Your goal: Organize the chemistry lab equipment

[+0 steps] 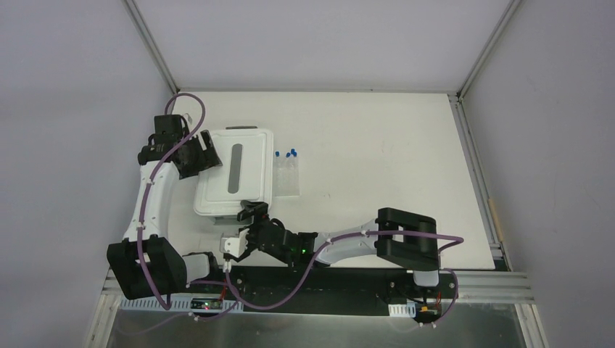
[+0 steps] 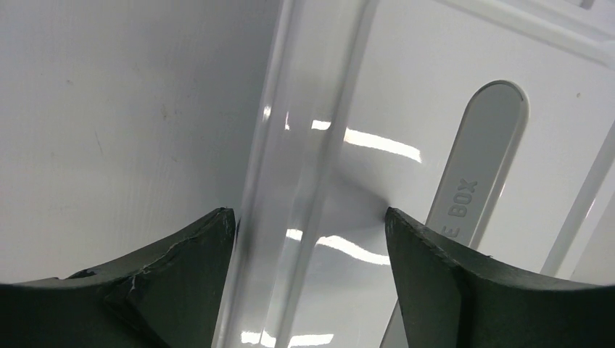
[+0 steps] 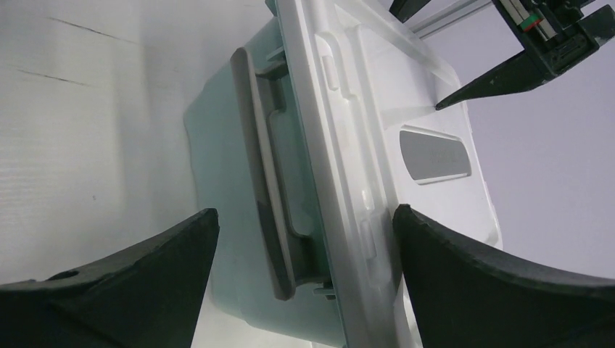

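Observation:
A clear tube rack point(image 1: 287, 177) with four blue-capped tubes point(image 1: 288, 154) stands just right of the pale teal bin with a white lid point(image 1: 250, 145). My left gripper point(image 1: 204, 156) is open, its jaws astride the lid's left rim point(image 2: 304, 167). My right gripper point(image 1: 252, 214) is open at the bin's near end, its jaws astride the grey latch handle point(image 3: 262, 181) and the lid edge point(image 3: 341, 181). The squeeze bottle, funnel, clear container and wooden-handled tools are out of view.
The lid has a grey oval handle strip point(image 1: 236, 168), which also shows in the left wrist view point(image 2: 479, 159). The white table point(image 1: 384, 159) stretches right of the rack. Metal frame rails point(image 1: 471, 159) run along the right side.

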`<state>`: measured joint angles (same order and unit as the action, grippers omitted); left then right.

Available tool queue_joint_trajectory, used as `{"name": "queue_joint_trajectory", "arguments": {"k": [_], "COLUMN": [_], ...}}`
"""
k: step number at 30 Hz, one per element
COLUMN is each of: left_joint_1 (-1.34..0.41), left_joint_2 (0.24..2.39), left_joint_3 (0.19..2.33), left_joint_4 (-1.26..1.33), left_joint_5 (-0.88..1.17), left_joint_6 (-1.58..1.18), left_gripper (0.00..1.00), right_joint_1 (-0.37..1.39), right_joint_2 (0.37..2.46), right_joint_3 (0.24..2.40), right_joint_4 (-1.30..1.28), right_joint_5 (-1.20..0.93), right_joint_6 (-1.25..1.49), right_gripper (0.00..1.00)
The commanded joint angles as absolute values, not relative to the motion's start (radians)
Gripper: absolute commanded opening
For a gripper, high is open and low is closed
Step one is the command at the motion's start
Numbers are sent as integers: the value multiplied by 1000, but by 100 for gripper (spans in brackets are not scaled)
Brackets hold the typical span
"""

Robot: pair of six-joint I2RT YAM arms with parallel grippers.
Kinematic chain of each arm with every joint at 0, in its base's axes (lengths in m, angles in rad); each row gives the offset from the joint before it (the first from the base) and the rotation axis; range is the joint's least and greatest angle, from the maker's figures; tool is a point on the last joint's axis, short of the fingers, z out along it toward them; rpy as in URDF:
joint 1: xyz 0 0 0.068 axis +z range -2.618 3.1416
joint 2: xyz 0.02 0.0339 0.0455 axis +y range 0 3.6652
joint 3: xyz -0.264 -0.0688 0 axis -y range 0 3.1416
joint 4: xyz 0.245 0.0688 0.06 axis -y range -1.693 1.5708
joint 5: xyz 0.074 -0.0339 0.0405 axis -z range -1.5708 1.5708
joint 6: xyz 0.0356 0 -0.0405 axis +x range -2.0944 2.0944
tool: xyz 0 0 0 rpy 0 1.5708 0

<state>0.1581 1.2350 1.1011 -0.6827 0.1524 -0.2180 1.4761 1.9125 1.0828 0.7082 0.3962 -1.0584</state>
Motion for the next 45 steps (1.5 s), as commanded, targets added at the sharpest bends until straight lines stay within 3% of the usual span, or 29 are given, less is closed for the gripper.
{"name": "queue_joint_trajectory", "arguments": {"k": [1, 8, 16, 30, 38, 45], "left_joint_1": [161, 161, 161, 160, 161, 161], "left_joint_2": [1226, 1232, 1231, 1215, 1153, 1193], "left_joint_3": [1057, 1031, 1016, 1028, 1105, 1174], "left_joint_4": [-693, -670, -660, -653, -679, -681], "left_joint_5": [145, 151, 152, 121, 74, 52], "left_joint_6": [-165, -159, -158, -165, -189, -185], "left_gripper": [73, 69, 66, 66, 88, 92], "right_joint_1": [1458, 1448, 1434, 1404, 1431, 1443], "right_joint_2": [1922, 1928, 1871, 1802, 1720, 1663], "right_joint_3": [1120, 1141, 1181, 1217, 1170, 1137], "right_joint_4": [767, 757, 568, 336, 290, 244], "right_joint_5": [457, 492, 442, 303, 244, 182], "right_joint_6": [-1100, -1092, -948, -740, -649, -529], "right_gripper": [93, 61, 42, 26, 24, 24]}}
